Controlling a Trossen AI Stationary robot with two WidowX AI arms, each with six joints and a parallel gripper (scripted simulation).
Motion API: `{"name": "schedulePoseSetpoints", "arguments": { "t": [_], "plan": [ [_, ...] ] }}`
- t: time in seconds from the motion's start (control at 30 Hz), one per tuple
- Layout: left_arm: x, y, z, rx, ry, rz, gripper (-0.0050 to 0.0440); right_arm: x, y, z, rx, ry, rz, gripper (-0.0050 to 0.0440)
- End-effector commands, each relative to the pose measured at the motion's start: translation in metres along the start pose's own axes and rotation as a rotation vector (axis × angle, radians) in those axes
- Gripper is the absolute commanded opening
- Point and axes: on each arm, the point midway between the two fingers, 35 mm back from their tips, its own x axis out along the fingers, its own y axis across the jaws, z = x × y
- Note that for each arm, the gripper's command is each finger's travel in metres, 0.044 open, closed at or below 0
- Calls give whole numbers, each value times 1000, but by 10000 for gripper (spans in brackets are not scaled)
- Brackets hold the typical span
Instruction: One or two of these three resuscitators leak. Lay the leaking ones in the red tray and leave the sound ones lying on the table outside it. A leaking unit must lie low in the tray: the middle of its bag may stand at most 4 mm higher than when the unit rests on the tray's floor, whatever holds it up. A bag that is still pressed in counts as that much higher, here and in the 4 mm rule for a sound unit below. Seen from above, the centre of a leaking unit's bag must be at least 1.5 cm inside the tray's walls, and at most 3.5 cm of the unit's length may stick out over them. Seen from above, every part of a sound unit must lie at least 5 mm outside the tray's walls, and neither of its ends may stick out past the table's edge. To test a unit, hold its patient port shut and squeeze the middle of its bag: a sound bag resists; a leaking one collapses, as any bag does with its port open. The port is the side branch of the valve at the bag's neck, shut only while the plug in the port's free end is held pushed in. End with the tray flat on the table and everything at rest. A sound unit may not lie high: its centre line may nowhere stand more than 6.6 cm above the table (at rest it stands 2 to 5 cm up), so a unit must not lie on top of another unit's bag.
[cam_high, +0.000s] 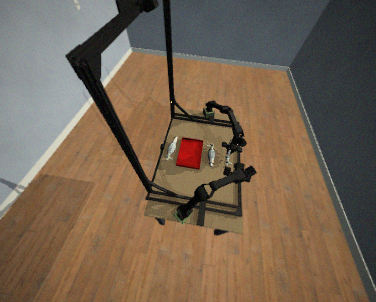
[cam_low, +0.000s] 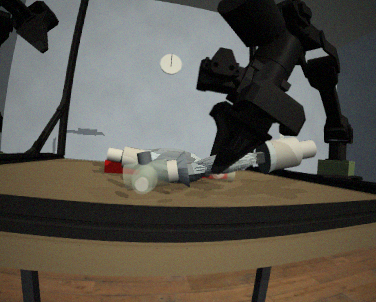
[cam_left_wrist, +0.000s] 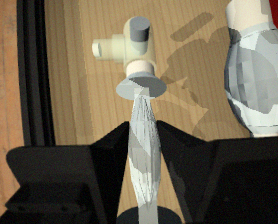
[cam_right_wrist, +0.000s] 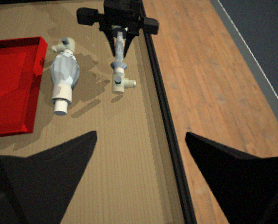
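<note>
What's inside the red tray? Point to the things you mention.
No unit lies in the red tray (cam_high: 190, 153) (cam_right_wrist: 15, 85); its red floor shows from above. Whatever is underneath it cannot be seen, since the tray covers that.
</note>
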Motion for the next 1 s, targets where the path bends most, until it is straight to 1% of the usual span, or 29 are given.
{"name": "schedulePoseSetpoints", "arguments": {
  "t": [0.0,0.5,0.53,0.97],
  "plan": [
    [-54,5,44,1,-3,3,0,0,1,0,-2,0,2,440],
    [-51,4,40,1,-3,3,0,0,1,0,-2,0,2,440],
    [-51,4,39,-13,29,-18,0,0,1,0,-1,1,2,440],
    [-51,3,39,-13,29,-18,0,0,1,0,-1,1,2,440]
  ]
}}
